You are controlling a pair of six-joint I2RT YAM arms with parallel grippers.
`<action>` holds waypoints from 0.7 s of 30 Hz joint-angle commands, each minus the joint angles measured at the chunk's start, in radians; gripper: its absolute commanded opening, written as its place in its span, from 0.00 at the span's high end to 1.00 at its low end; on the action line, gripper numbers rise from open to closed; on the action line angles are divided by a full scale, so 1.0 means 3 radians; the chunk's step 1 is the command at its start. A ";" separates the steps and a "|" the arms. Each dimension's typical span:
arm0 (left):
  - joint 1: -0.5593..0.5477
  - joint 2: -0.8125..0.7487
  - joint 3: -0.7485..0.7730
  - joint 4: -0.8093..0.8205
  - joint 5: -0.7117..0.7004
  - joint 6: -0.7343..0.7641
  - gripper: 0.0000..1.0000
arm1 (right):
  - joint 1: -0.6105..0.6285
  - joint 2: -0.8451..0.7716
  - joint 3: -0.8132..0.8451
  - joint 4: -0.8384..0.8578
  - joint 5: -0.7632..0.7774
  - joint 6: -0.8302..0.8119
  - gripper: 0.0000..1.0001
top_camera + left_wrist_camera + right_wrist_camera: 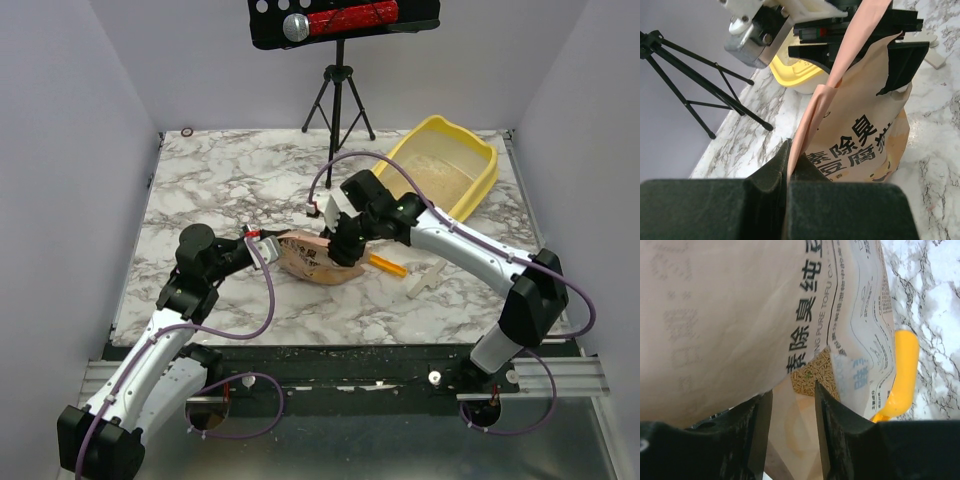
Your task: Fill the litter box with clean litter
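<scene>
The yellow litter box (478, 182) stands at the back right of the table, with beige clean litter (437, 180) on its floor. A tan printed paper bag (312, 258) lies mid-table between both arms. My left gripper (262, 238) is shut on the bag's thin edge (805, 130), pinched flat between the pads. My right gripper (340, 245) hovers at the bag's other end. Its fingers (832, 415) stand apart, and a fold of the bag (740, 315) shows in the gap without being pinched. A patch of tan pellets (812, 371) shows on the bag.
A yellow-orange scoop (388, 265) lies just right of the bag and shows as a yellow handle (902, 375) in the right wrist view. A white piece (425, 279) lies further right. A black tripod (338, 95) stands at the back centre, and grey walls close in the table.
</scene>
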 commanded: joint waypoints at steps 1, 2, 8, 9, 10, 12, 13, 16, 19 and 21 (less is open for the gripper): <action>0.0009 -0.0130 0.0076 0.0422 0.0037 0.0042 1.00 | 0.0030 -0.0329 -0.0167 -0.0275 0.0055 -0.0054 0.51; 0.0009 -0.0125 0.0081 0.0422 0.0037 0.0037 1.00 | 0.0030 -0.0390 -0.0193 -0.0275 0.0049 -0.0044 0.49; -0.0002 -0.0161 0.0066 0.0427 0.0037 0.0032 1.00 | 0.0030 -0.0677 -0.0407 -0.0285 0.0049 0.0048 0.45; -0.0002 -0.0166 0.0066 0.0427 0.0037 0.0032 1.00 | 0.0030 -0.0698 -0.0453 -0.0280 0.0060 0.0064 0.44; -0.0007 -0.0166 0.0076 0.0427 0.0037 0.0032 1.00 | 0.0030 -0.0718 -0.0505 -0.0285 0.0070 0.0079 0.44; -0.0007 -0.0176 0.0071 0.0432 0.0037 0.0027 1.00 | 0.0030 -0.0728 -0.0602 -0.0255 0.0095 0.0099 0.44; -0.0012 -0.0187 0.0066 0.0437 0.0037 0.0022 1.00 | 0.0030 -0.0713 -0.0628 -0.0244 0.0111 0.0099 0.44; -0.0032 -0.0202 0.0061 0.0443 0.0022 0.0016 1.00 | 0.0030 -0.0616 -0.0572 -0.0275 0.0131 0.0079 0.44; -0.0048 -0.0212 0.0050 0.0442 0.0006 0.0016 1.00 | 0.0030 -0.0519 -0.0429 -0.0295 0.0126 0.0064 0.45; -0.0058 -0.0217 0.0045 0.0442 -0.0004 0.0021 1.00 | 0.0030 -0.0437 -0.0311 -0.0306 0.0131 0.0079 0.47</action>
